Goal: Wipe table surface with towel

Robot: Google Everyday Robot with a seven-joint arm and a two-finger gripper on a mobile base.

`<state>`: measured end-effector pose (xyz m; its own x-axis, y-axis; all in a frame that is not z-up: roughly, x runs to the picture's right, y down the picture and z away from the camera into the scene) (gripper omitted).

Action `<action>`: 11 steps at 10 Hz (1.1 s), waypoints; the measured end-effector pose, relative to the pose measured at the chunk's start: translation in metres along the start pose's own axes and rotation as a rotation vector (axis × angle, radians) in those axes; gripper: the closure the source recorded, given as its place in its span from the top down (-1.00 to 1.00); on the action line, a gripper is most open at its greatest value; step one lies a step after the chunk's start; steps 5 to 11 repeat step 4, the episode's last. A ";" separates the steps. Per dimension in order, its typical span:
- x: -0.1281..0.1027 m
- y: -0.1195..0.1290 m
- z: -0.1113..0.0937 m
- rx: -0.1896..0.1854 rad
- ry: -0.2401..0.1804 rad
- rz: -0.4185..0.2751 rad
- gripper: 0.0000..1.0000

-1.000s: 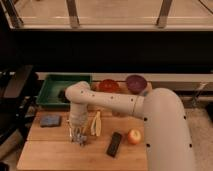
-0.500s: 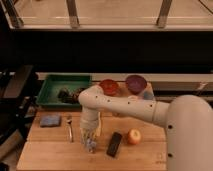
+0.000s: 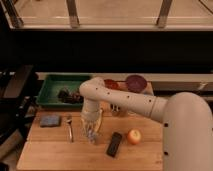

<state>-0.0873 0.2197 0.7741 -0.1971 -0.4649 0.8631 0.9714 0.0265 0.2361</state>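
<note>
Nearest me, the table surface [image 3: 45, 150] lies bare, unwiped as far as I see. My gripper [image 3: 90, 134] hangs over its middle; I cannot tell its finger state. The blue-grey towel [image 3: 49, 120] lies untouched to its left, the green tray [image 3: 50, 82] behind.

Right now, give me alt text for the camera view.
The robot's white arm reaches down over the table surface, its claw low near a spoon. A blue cloth, black remote, apple and green tray surround it.
</note>
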 end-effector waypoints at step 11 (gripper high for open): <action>-0.010 -0.047 0.020 0.005 0.009 -0.028 -0.84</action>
